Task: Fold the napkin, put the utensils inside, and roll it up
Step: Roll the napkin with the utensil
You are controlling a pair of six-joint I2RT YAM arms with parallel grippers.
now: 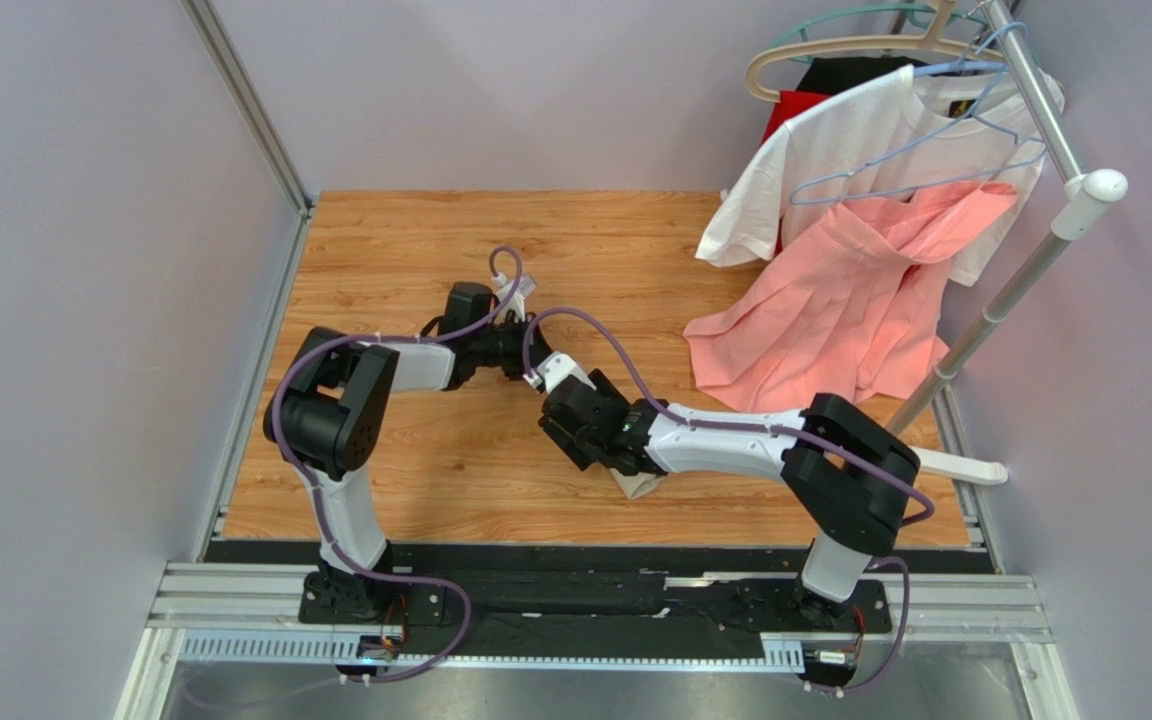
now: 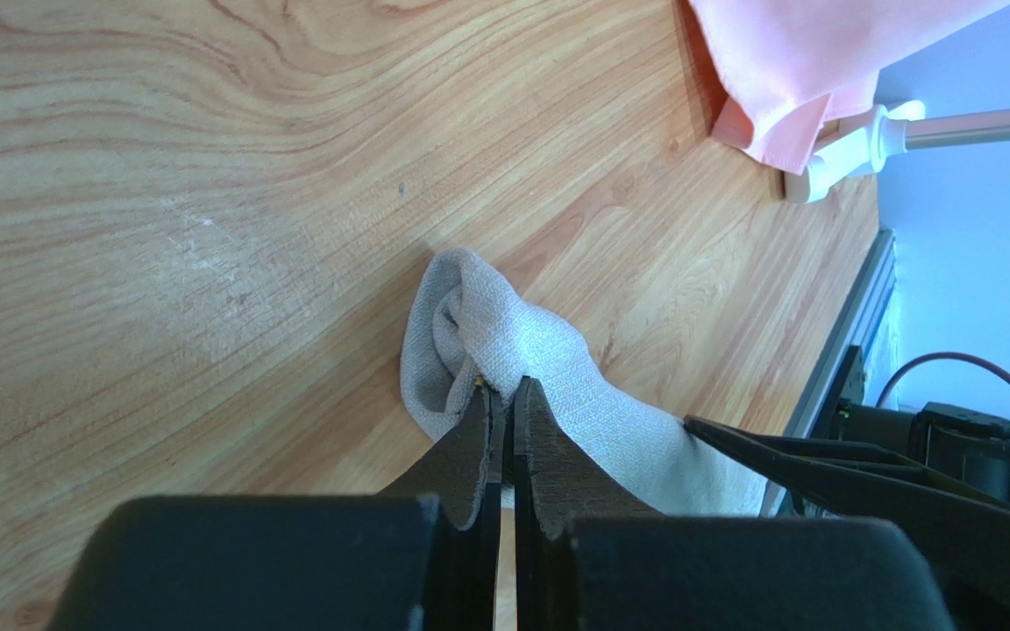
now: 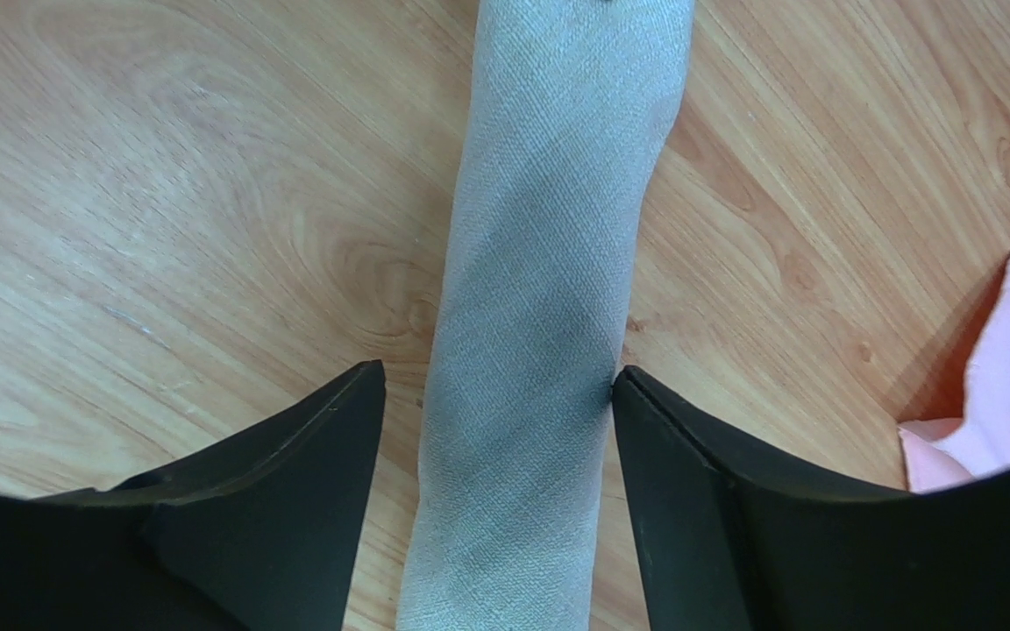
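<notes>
The napkin (image 3: 537, 289) lies on the wooden table as a tight beige roll. In the top view only its near end (image 1: 638, 483) peeks out from under the right arm. My right gripper (image 3: 497, 395) is open and straddles the roll; its right finger touches the cloth and its left finger stands a little off. At the roll's far end (image 2: 537, 355) my left gripper (image 2: 504, 388) is shut, its tips poked into the curled fold of cloth. The right gripper's finger (image 2: 787, 454) shows beside the roll in the left wrist view. The utensils are hidden.
A salmon-pink garment (image 1: 838, 308) droops onto the table's back right, under a white T-shirt (image 1: 853, 150) on a hanger. The rack's white pole (image 1: 1018, 285) slants down to the table's right edge. Grey walls close off the left and back.
</notes>
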